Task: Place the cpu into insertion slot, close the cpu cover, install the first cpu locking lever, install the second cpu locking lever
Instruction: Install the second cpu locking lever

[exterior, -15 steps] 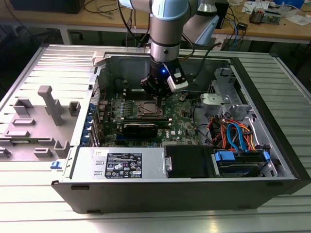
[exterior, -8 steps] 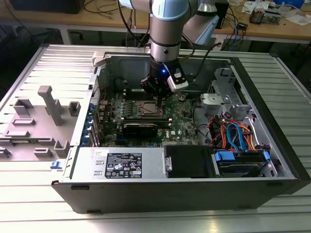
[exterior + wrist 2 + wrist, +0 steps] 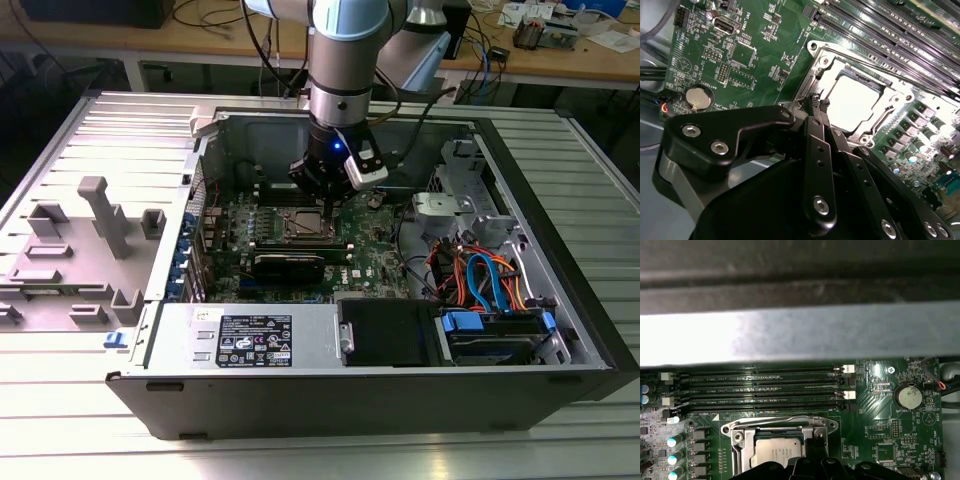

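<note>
Fingers (image 3: 816, 102) of our gripper (image 3: 819, 101) are clenched together with nothing between them, tips poised at the edge of the insertion slot (image 3: 855, 97), we judge to push a locking lever. Going left to right on the motherboard (image 3: 760, 45) in the second wrist view: the coin battery (image 3: 698, 96) near its edge, then our fingertips, then the slot. Seated in the slot, the cpu (image 3: 776, 452) lies framed by the cpu cover (image 3: 782, 426), which looks folded down over it, keeping the chip in place.
</note>
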`<state>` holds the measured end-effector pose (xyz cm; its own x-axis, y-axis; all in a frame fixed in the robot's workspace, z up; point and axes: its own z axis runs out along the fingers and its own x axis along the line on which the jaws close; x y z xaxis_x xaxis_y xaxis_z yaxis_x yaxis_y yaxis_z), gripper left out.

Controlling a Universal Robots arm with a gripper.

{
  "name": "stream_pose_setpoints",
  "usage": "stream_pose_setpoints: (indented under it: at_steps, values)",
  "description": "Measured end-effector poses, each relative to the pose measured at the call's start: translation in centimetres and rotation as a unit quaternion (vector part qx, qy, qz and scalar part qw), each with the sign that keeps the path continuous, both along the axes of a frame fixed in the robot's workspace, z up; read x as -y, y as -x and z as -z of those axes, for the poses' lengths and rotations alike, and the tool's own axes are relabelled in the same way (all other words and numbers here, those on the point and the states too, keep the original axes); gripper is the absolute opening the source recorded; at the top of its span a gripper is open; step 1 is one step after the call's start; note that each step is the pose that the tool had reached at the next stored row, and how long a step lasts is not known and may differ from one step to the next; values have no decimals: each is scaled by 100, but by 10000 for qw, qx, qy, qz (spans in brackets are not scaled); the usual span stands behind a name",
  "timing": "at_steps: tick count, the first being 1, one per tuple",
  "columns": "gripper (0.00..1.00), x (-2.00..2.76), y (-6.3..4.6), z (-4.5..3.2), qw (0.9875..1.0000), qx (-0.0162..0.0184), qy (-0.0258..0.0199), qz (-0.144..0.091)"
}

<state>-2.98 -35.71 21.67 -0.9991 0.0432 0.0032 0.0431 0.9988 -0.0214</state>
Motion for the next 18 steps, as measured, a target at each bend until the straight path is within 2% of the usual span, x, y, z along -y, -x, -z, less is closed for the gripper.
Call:
stream_pose_setpoints:
  at_steps: [3,12,18]
  values:
    - [11,24,0,-3,10000,0,1,0]
    - [11,215,0,-3,10000,0,0,0]
    - [11,242,0,-20,10000,0,0,0]
